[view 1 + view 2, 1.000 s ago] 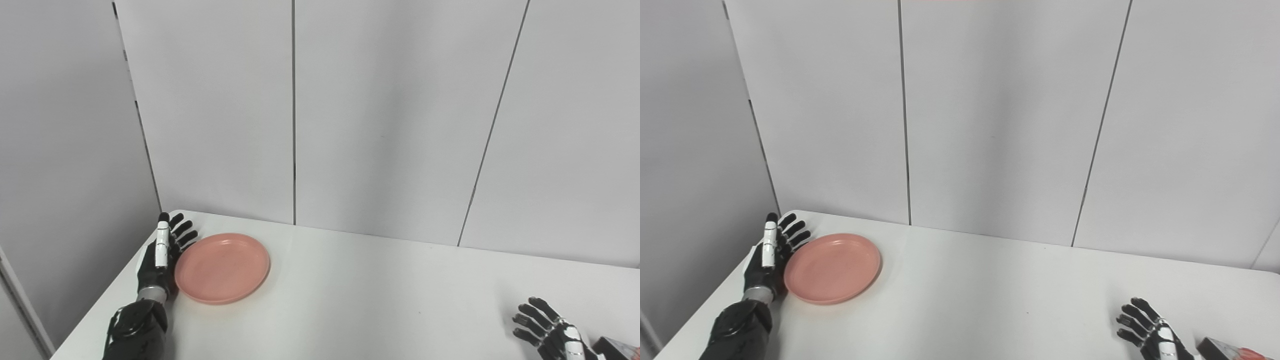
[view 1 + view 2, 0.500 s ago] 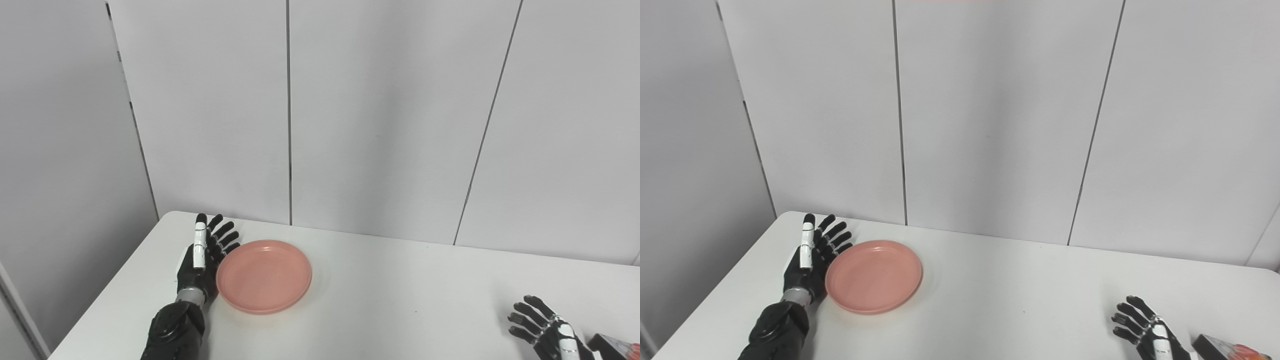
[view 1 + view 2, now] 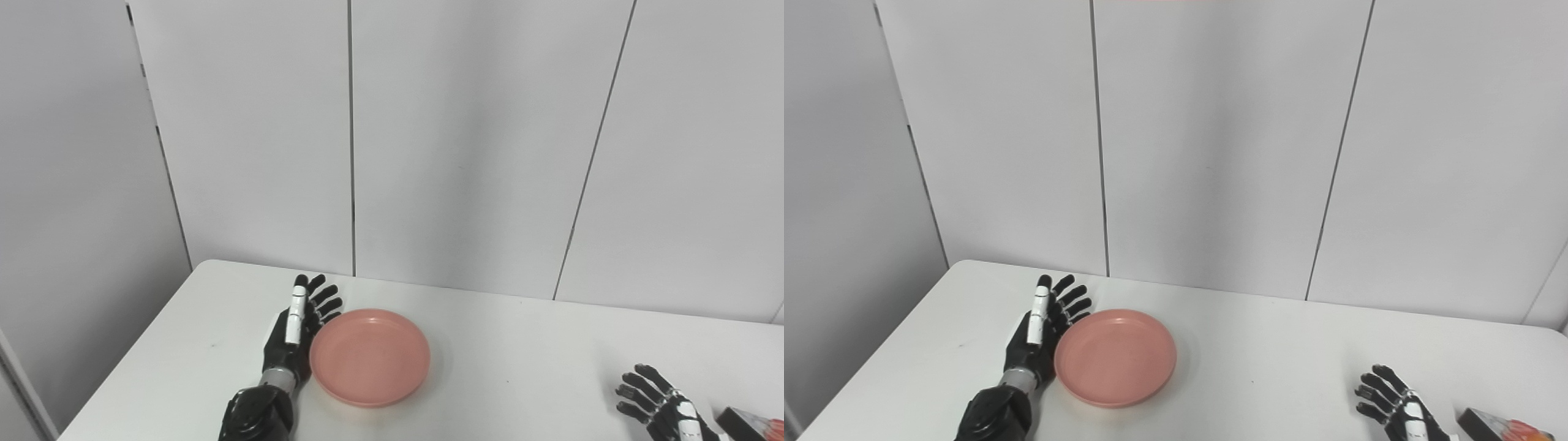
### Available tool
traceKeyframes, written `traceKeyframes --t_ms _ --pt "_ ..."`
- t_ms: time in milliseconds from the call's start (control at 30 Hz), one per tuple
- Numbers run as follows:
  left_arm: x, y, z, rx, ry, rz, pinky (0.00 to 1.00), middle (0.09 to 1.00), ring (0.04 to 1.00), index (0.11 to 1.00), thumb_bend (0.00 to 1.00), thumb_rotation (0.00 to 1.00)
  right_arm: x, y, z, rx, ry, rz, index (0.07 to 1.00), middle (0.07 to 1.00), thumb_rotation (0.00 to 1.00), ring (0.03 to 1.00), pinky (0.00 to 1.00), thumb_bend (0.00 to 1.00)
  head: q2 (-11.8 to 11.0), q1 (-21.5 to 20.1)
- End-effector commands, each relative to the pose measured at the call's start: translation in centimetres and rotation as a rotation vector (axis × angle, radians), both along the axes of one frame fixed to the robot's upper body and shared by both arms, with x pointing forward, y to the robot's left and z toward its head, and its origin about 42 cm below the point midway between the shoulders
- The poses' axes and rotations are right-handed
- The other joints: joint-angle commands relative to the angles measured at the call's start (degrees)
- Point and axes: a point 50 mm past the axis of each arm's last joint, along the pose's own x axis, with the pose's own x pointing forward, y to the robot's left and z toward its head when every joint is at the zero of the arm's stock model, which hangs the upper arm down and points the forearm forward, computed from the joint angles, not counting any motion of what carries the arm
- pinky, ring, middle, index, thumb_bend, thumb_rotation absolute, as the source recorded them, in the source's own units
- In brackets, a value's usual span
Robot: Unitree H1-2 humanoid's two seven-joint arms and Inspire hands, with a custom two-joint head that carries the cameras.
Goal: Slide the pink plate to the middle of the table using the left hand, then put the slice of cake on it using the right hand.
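The pink plate (image 3: pixel 369 357) lies flat on the white table (image 3: pixel 508 343), left of the middle. My left hand (image 3: pixel 295 334) is open, fingers straight, its palm side against the plate's left rim. My right hand (image 3: pixel 664 407) is open with fingers spread, low at the bottom right, just above the table. The slice of cake (image 3: pixel 1500 425) lies at the bottom right corner, just right of the right hand, dark-sided with an orange-red top, partly cut off by the frame edge. It also shows in the left eye view (image 3: pixel 750 422).
Grey wall panels (image 3: pixel 465 141) stand right behind the table's far edge. The table's left edge runs diagonally at the lower left (image 3: pixel 128 361).
My left hand has pushed the pink plate to the right across the table, from near the left edge toward the middle. The right hand has stayed in place. The camera shifted slightly.
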Motion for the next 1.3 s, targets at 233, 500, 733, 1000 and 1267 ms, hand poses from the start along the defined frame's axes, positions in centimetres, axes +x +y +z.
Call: traceKeyframes --t_ms 233,500,733,1000,1267 --pt "-1.6 -3.5 -0.7 0.082 0.036 -0.002 0.75 0.807 0.785 0.816 0.69 0.95 -4.7 1.8 -6.3 0.069 0.234 -0.01 0.78 0.77 0.93 0.754 0.72 0.78 2.05 -1.55" --pt "-2.2 -4.9 -0.7 0.067 0.055 -0.038 0.77 0.83 0.8 0.826 0.63 0.95 -4.7 4.3 -5.0 0.074 0.241 -0.012 0.78 0.769 0.94 0.748 0.72 0.77 4.36 -12.54" --pt "-2.7 -5.8 -1.1 0.099 0.053 -0.034 0.79 0.854 0.812 0.844 0.65 0.97 -4.5 7.6 -3.5 0.055 0.235 -0.005 0.8 0.79 0.96 0.776 0.74 0.75 5.24 -20.3" --pt "-3.2 -6.0 -0.9 0.075 0.043 -0.05 0.8 0.87 0.824 0.874 0.66 0.95 -4.2 10.4 -1.8 0.023 0.232 -0.013 0.816 0.807 1.0 0.791 0.76 0.68 7.14 -26.89" --pt "-4.5 -6.7 -1.6 0.018 0.038 -0.057 0.83 0.86 0.827 0.872 0.59 0.95 -4.1 11.4 -1.2 -0.001 0.23 -0.024 0.826 0.806 1.0 0.789 0.75 0.67 7.5 -30.08"
